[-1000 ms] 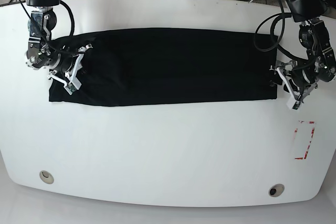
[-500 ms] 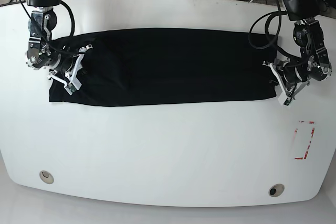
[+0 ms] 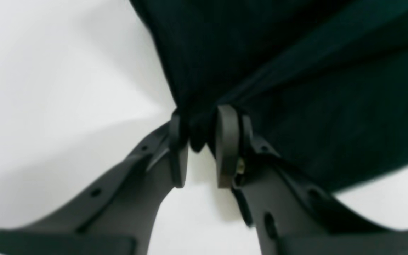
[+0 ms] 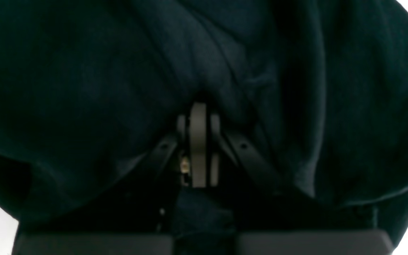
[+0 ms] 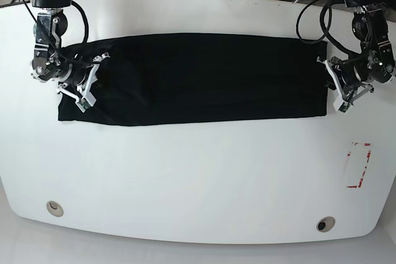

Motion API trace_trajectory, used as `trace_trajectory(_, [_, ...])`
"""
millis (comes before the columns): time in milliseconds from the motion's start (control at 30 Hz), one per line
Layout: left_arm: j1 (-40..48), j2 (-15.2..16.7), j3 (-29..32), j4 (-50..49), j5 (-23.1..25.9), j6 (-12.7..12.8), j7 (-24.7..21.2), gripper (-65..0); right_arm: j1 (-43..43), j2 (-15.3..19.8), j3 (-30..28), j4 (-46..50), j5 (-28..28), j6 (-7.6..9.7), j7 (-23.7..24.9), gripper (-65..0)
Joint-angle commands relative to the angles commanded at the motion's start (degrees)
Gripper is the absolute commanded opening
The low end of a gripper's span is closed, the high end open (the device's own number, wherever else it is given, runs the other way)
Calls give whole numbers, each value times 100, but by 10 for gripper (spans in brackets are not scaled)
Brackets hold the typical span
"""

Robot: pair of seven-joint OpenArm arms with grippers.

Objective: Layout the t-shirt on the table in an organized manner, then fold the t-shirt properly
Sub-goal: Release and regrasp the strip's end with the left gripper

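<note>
Shirt pinched at both ends, fold pending

Surface (image 5: 198,177) first: it is lying glossy and white under everything, with a red dashed mark (image 5: 359,165) near its right corner in the base view and two grey grommet holes (image 5: 54,208) along the near edge. Across its far half the t-shirt (image 5: 198,78) is lying as a long black band, already doubled lengthwise, its edges fairly straight but some wrinkling showing near the ends

At the band's end on the base view's right, the left gripper (image 3: 198,141) is clenching a small nub of the hem, white surface showing beneath it. At the other end the right gripper (image 4: 198,148) is pressing its jaws together amid heaped black cloth; it is probably gripping a pleat, though the pinched layer itself is hard to make out

Risk from here, as I judge it: the left hold is shallow and could be slipping free under any pull, and uneven lifting by the two arms would be skewing the band or dragging its layers apart
</note>
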Motion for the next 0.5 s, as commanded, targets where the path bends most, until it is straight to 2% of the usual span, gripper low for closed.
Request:
trace_trajectory(167, [290,-35,-9,246,0,0,44,-535,0,0,0,0,0,0,0,-640])
trace_trajectory(267, [440,-229,-9,387,0,0,79,-517,9,0,0,0,0,0,0,-640])
trace_trajectory(400, [545,-316,-9,695,-9,0,281,-413,79,0,0,0,0,0,0,-640])
trace_trajectory(500, [686,-413,-123,949,-9,0,308,-386,79,0,0,0,0,0,0,-640])
